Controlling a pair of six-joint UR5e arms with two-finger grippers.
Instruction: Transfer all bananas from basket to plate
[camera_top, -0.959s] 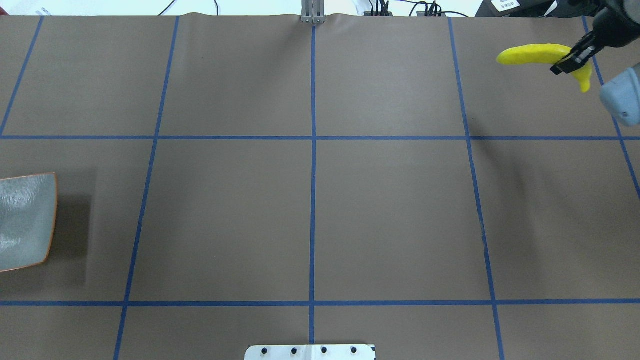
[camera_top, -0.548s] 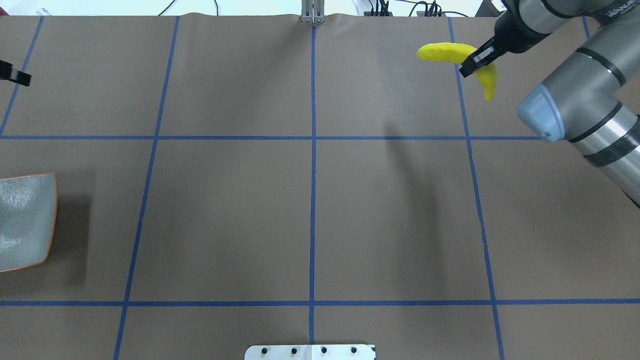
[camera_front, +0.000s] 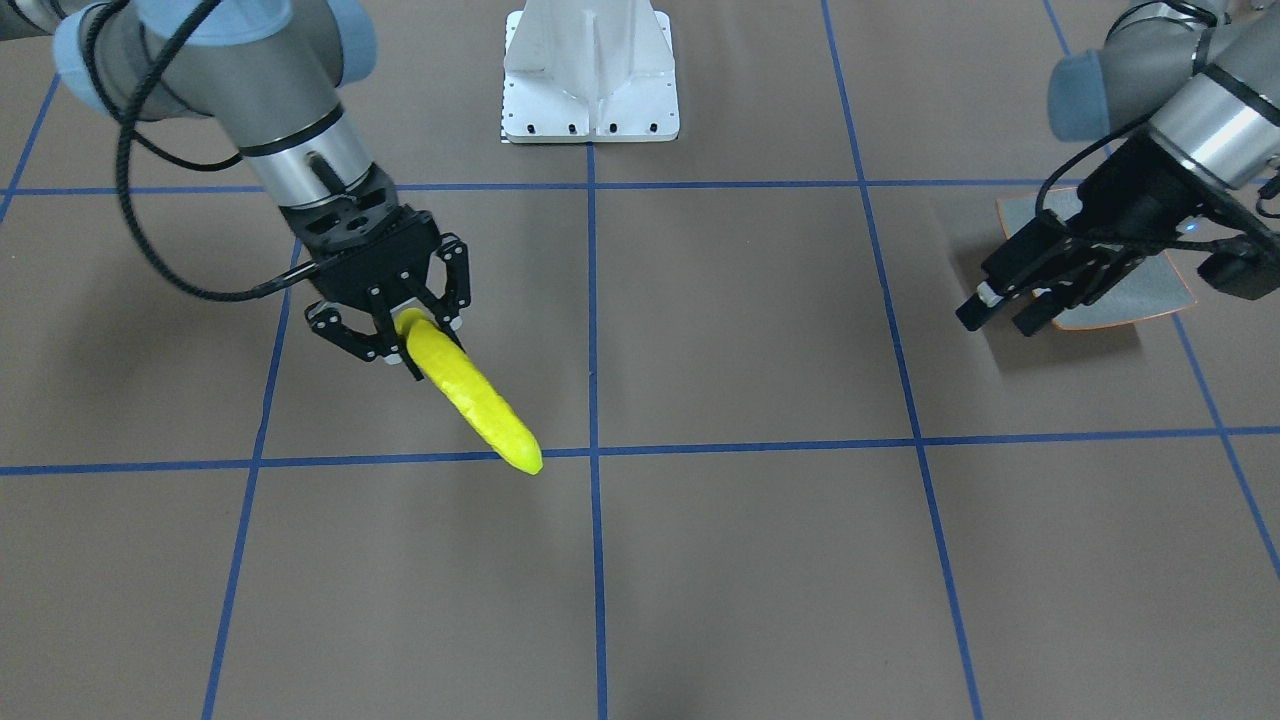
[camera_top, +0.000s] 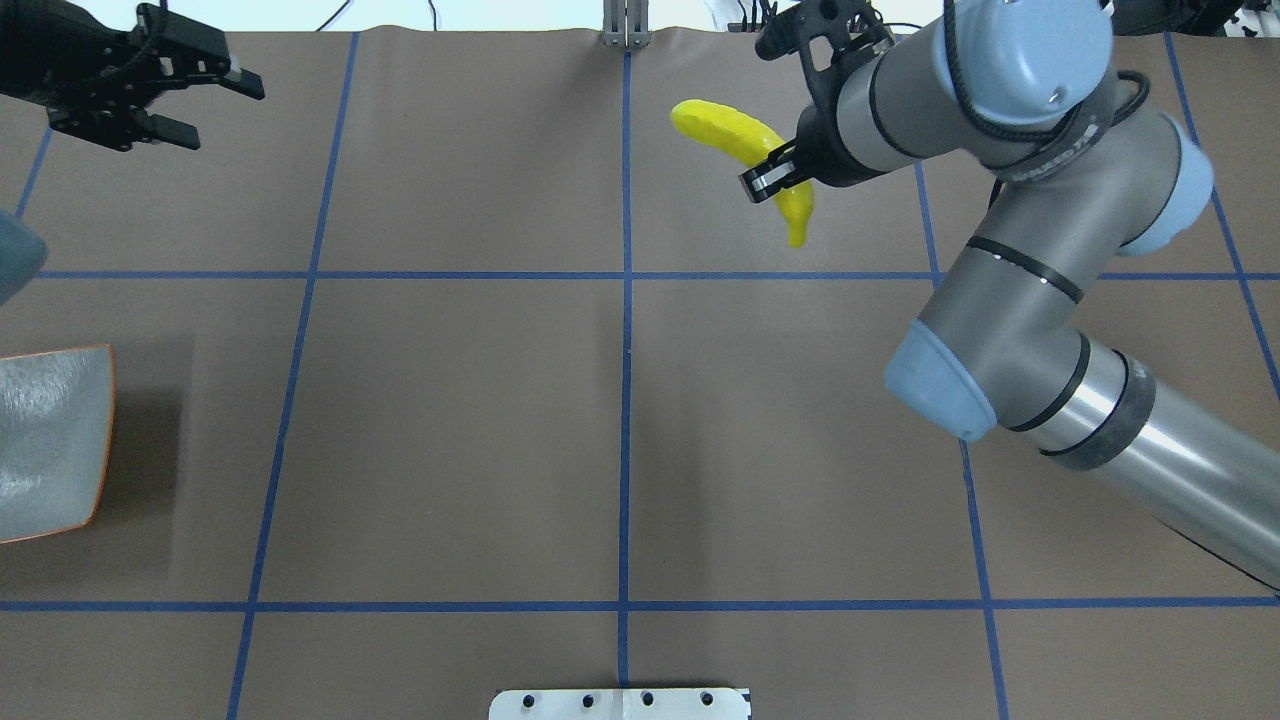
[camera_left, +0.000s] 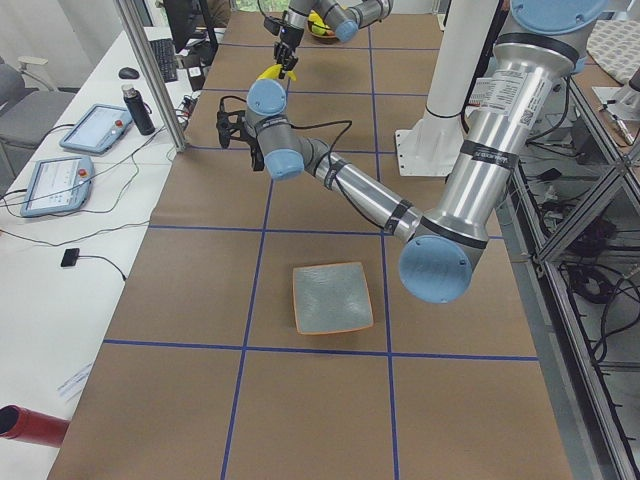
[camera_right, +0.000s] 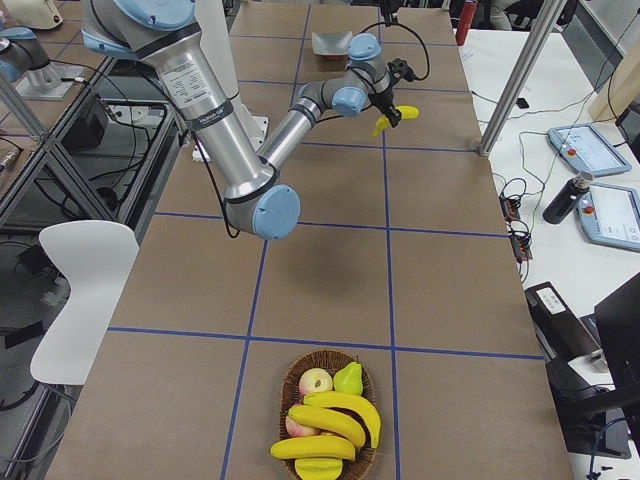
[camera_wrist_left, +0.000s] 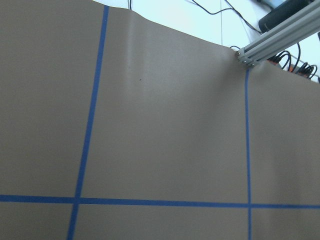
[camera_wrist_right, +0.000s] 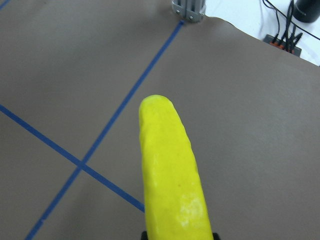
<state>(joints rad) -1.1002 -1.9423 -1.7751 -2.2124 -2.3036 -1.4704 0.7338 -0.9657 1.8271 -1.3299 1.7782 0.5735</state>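
Observation:
My right gripper (camera_top: 775, 175) is shut on a bright yellow banana (camera_top: 735, 135) and holds it in the air over the far middle of the table. The banana's free end points to the overhead view's left. It also shows in the front view (camera_front: 475, 405), held by the right gripper (camera_front: 410, 335), and fills the right wrist view (camera_wrist_right: 172, 170). My left gripper (camera_top: 225, 115) is open and empty at the far left. The grey-green plate (camera_top: 50, 440) with an orange rim lies empty at the table's left edge. In the front view the left gripper (camera_front: 1000, 315) partly hides the plate (camera_front: 1140, 290).
A wicker basket (camera_right: 283, 395) stands at the table's right end, out of the overhead view. It holds more bananas (camera_right: 325, 425), an apple and a pear. The robot's white base plate (camera_front: 590, 100) is at the near middle edge. Blue tape lines grid the brown table.
My right arm has swung left across the far side with the banana in its grip. My left gripper has come further into view at the far left, open.

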